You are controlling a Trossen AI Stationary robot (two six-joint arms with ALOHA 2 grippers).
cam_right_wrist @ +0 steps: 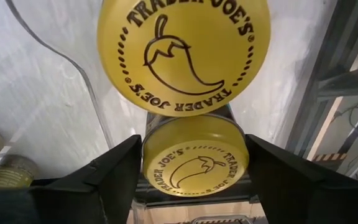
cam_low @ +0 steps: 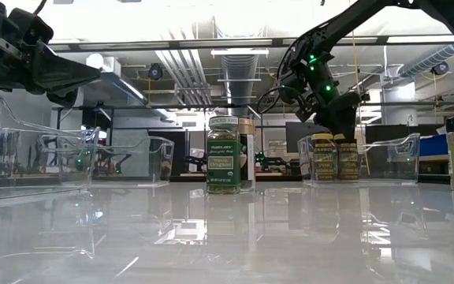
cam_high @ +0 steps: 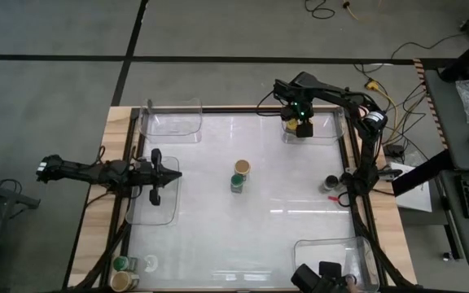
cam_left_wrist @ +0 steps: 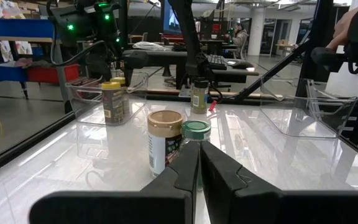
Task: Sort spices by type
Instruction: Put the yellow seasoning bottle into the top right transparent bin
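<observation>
Two yellow-lidded spice jars (cam_right_wrist: 182,56) stand side by side in the far-right clear bin (cam_high: 332,130). My right gripper (cam_right_wrist: 194,165) comes down over them and is shut on one yellow-lidded jar (cam_low: 347,158). A tan-lidded jar (cam_high: 242,168) and a green-lidded jar (cam_high: 238,183) stand touching at the table's middle. Two dark-lidded jars (cam_high: 333,185) stand at the right edge. One green-lidded jar (cam_high: 120,263) and one tan-lidded jar (cam_high: 120,282) stand at the near-left corner. My left gripper (cam_high: 173,173) is shut and hovers above the left bin (cam_high: 149,207), pointing at the middle jars. My right gripper holds the yellow lid (cam_right_wrist: 194,186) of one jar, pinched between its two fingers (cam_right_wrist: 114,171) at opposite sides of the rim. The fingers come from above, pointing down. The jar is upright, with its base on the bin floor (cam_low: 347,178), next to the other yellow-lidded jar.
Clear bins sit at the far-left (cam_high: 172,118), the left, the far-right and the near-right (cam_high: 336,248) of the white table. The bins' walls stand up around the jars. Open tabletop lies around the two middle jars. Cables run past the far-right corner.
</observation>
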